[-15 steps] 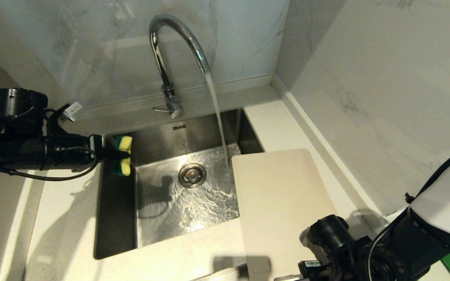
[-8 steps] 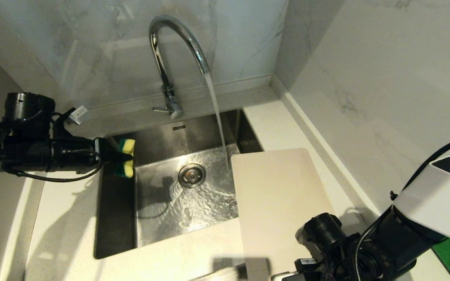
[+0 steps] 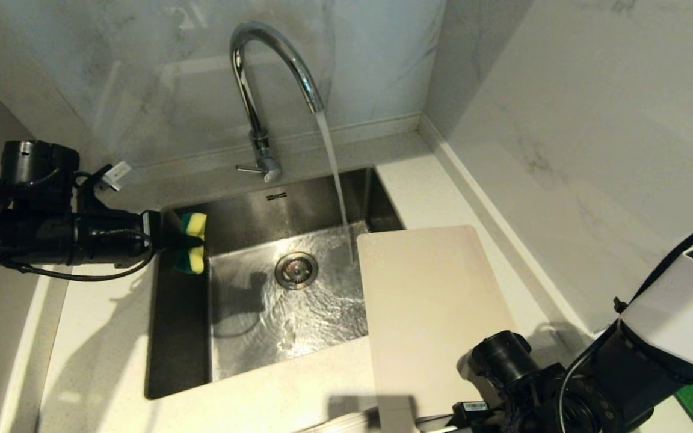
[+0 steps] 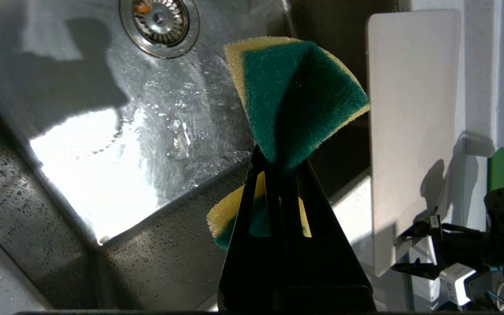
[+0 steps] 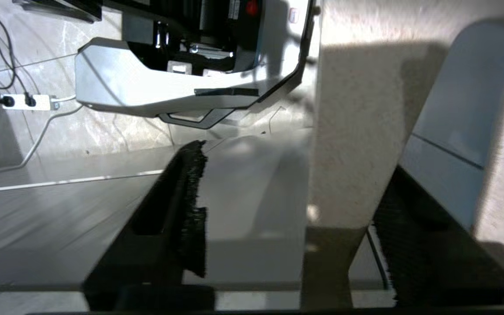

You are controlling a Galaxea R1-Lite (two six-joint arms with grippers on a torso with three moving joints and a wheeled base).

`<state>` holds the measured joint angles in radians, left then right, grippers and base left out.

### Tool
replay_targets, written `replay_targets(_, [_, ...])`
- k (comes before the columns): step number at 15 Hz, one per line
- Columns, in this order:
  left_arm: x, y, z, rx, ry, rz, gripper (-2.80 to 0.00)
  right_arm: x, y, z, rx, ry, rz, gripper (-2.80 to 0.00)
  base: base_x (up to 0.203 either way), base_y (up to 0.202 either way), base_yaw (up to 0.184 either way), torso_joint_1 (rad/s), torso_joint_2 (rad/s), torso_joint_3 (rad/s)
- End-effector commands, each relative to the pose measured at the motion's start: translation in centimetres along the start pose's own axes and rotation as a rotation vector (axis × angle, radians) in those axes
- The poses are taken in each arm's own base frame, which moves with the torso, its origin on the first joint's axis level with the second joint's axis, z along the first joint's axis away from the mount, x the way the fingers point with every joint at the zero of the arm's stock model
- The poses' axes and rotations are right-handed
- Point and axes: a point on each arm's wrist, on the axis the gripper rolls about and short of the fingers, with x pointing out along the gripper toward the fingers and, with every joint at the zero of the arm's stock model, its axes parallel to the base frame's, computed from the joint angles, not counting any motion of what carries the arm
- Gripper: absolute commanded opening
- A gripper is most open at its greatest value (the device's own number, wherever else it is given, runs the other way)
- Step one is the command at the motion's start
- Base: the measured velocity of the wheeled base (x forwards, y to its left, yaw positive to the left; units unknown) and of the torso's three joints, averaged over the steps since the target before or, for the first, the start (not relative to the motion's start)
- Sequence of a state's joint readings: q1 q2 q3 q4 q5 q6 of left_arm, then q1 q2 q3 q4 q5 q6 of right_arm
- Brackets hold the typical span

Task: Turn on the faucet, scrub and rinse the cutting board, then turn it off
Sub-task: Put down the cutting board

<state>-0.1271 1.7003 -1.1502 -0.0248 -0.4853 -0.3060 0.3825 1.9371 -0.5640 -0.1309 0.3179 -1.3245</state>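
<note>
Now right gripper w/ jaws spread, off the board, which lies flat just ahead of it, far end over sink by the stream. Left gripper clamped on sponge. Faucet on; scrub likely next.

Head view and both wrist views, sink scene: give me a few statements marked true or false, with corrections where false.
1. Water runs from the faucet. True.
2. The left gripper holds a brush. False: it is shut on a green-and-yellow sponge.
3. The cutting board lies flat in the sink bottom. False: it rests on the counter at the sink's right edge.
4. The right gripper has its jaws apart. True.
5. The stream lands on the sponge. False: it falls into the sink beside the board.
</note>
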Motion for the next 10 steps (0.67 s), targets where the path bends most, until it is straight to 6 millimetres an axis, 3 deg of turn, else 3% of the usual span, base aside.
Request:
replay_targets(1, [-0.7,-0.5,0.2,0.008,-0.015,-0.009,-2.8,-1.5,0.6,0.6,-0.03,-0.017,-0.037,0.0,0.0,0.0,0.0,0.0,0.0,0.0])
replay_targets(10, [-2.9,-2.4,0.5,0.023,-0.062,-0.037,-2.8,-5.9,2.6,1.7,-0.016,-0.118,-0.157,0.0,0.0,0.0,0.0,0.0,0.0,0.0])
